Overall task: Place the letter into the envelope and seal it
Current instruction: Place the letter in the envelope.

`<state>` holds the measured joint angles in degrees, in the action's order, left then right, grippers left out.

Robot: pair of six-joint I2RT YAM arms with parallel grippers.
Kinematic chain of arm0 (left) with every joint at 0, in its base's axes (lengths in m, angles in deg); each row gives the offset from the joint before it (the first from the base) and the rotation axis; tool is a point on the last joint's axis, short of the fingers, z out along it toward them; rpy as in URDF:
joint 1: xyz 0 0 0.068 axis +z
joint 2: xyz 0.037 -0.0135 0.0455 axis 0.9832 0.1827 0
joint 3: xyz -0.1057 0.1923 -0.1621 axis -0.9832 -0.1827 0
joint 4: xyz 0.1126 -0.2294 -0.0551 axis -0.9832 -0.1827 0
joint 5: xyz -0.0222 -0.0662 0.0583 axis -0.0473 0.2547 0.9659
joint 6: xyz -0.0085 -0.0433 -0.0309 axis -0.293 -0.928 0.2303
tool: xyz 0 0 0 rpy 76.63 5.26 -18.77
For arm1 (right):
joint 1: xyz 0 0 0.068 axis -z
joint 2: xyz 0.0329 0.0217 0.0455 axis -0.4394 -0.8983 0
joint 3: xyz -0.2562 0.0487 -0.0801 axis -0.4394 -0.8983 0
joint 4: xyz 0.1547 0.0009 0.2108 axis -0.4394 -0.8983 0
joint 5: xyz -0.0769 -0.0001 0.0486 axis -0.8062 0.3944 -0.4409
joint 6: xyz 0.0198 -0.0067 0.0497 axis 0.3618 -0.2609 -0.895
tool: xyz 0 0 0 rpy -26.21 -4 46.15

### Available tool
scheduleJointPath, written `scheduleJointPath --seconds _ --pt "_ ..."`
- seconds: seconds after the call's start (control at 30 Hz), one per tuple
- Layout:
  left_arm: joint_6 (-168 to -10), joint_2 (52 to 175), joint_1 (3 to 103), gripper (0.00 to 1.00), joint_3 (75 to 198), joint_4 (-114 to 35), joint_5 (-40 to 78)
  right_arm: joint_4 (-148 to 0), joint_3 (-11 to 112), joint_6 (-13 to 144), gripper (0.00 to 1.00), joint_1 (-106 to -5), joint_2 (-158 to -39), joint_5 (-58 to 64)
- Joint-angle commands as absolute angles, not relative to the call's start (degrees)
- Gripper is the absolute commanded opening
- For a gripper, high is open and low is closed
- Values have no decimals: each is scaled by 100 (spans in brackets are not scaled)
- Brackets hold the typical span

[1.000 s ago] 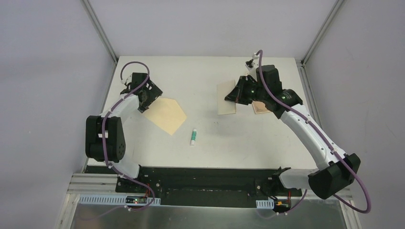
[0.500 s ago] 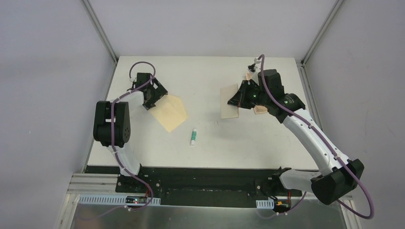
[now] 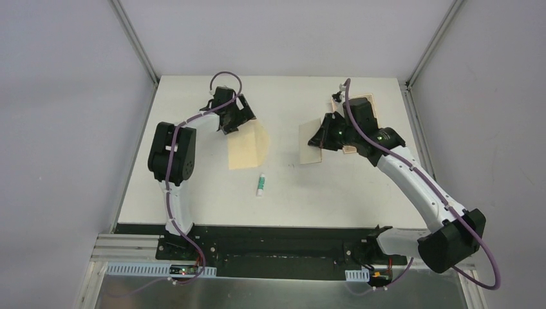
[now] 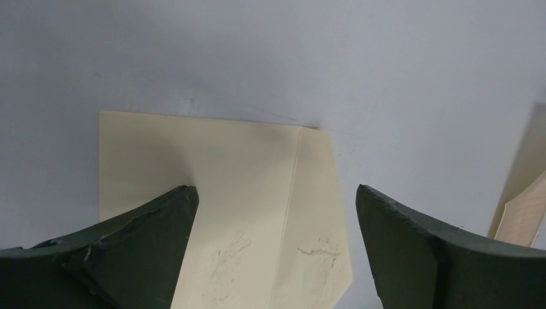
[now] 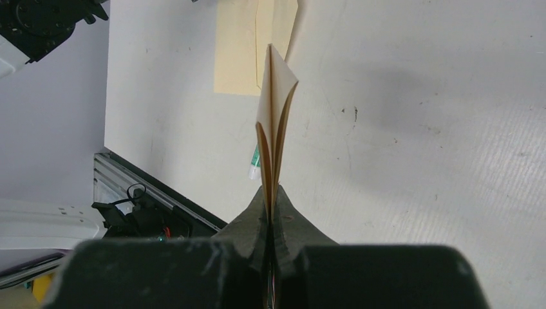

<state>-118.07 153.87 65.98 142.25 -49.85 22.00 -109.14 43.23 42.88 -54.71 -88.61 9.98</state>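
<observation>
The envelope (image 3: 248, 149) lies flat on the white bench (image 3: 290, 96), left of the middle and about halfway between the near and far edges. In the left wrist view the envelope (image 4: 251, 193) shows a straight crease, with the narrower flap portion lying open on the side that faces the letter.

The left gripper (image 3: 235, 122) sits at the envelope's far edge. Its jaws are spread wide and grip nothing. From the left wrist camera the left gripper (image 4: 275, 192) frames the paper, one dark finger (image 4: 129, 254) overlapping the envelope's left part and the other finger (image 4: 438, 257) out past its flap side. I cannot tell whether either finger touches the paper.

The letter (image 3: 310, 149) is in the right half of the bench, well apart from the envelope, pinched by the right gripper (image 3: 318, 136). The right wrist view shows the right gripper (image 5: 270, 193) with its jaws pressed tight on one edge of the letter (image 5: 275, 122). The sheet is folded, stands edge-on to the camera, and its two leaves bow slightly apart. Beyond it lies the envelope (image 5: 248, 45).

A white-and-green glue stick (image 3: 261, 184) lies just in front of the envelope's flap side, nearer the near edge. A tan flat piece (image 3: 362, 103) rests near the far right corner, partly hidden by the right arm.
</observation>
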Motion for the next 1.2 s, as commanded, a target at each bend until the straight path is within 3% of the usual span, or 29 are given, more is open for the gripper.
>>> scheduleJointPath --seconds 0.0,0.4,0.6,0.77,1.17 --pt "-11882 15667 6465 99 14415 -5285 1846 -10501 4320 4364 0 -5481 -9095 890" --pt "-11292 14636 6743 96 14940 -6582 1945 -9591 5432 4112 0 -5428 -11047 1632" --pt "-11212 14574 7248 78 14539 -6513 1789 -9290 6525 3872 0 -5427 -12475 2055" --pt "-11244 14782 7334 57 14417 -6377 1806 -9165 7224 3695 0 -5427 -13442 2281" --pt "-11680 14834 7340 37 13722 -6054 1757 -8659 7261 3192 0 -5444 -14366 2693"
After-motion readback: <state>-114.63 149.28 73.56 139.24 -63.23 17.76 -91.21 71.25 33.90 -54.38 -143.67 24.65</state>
